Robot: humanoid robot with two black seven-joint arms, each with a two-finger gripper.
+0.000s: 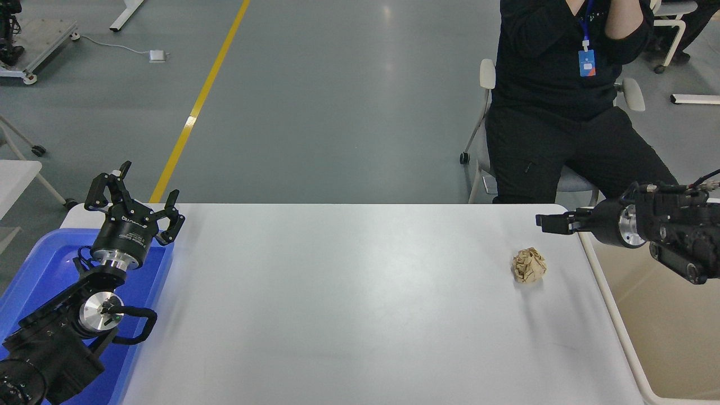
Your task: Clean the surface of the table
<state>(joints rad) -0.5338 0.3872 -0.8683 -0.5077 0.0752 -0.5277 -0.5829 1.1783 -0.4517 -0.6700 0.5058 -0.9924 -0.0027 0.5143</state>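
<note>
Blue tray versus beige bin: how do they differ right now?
The blue tray sits at the table's left edge; the beige bin sits at its right edge. The left pincer is parked open above the tray; the right pincer reaches past the bin over the table, above a crumpled paper ball. No contents show in either.

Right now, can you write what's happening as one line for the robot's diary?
right hand: above table surface, near crumpled brown paper ball, not touching | left hand: open, parked over blue tray | beige bin: right of table
</note>
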